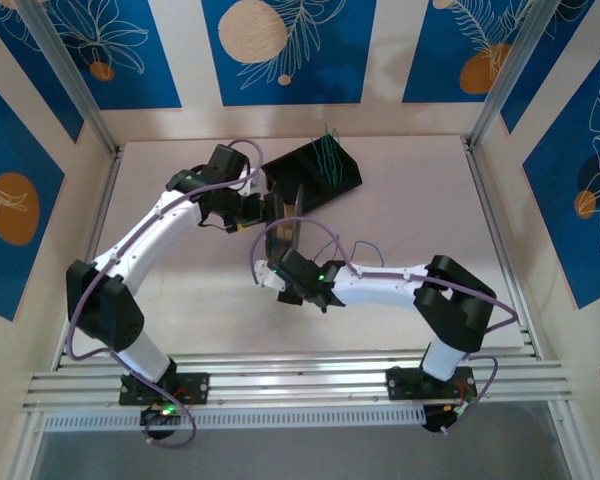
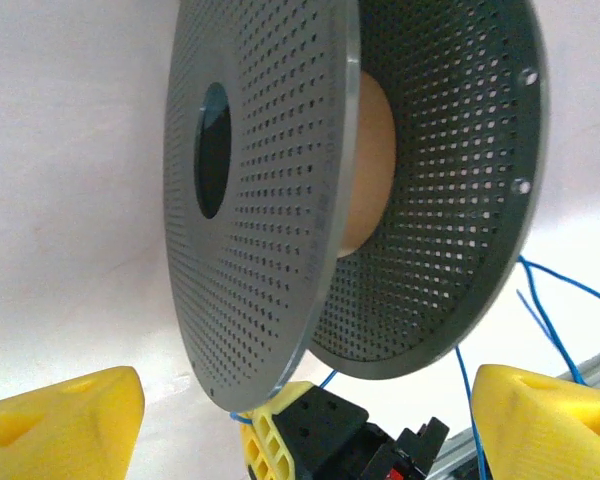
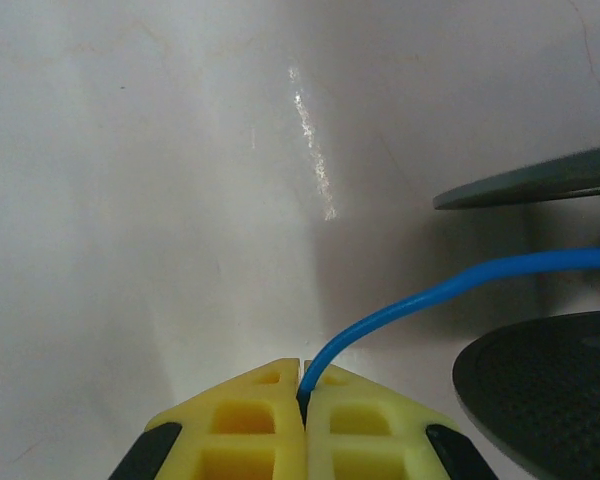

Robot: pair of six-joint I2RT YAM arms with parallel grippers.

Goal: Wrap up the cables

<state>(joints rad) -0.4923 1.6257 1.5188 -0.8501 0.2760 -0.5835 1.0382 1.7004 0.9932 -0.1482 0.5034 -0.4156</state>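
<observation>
currently left hand (image 2: 305, 425) spread wide before upright perforated spool (image 2: 260, 250); right hand (image 3: 302, 395) clamped on blue cable (image 3: 430, 292).

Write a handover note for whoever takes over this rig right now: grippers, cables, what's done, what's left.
Left gripper: open, fingers either side of the upright spool, not gripping it.
Right gripper: shut on a blue cable that runs toward the spool.
Green cables stand in the black bin at the back of the table.
Done: blue cable is in hand; the spool's tan core looks bare.
Left: wind the blue cable on, then the rest.
</observation>
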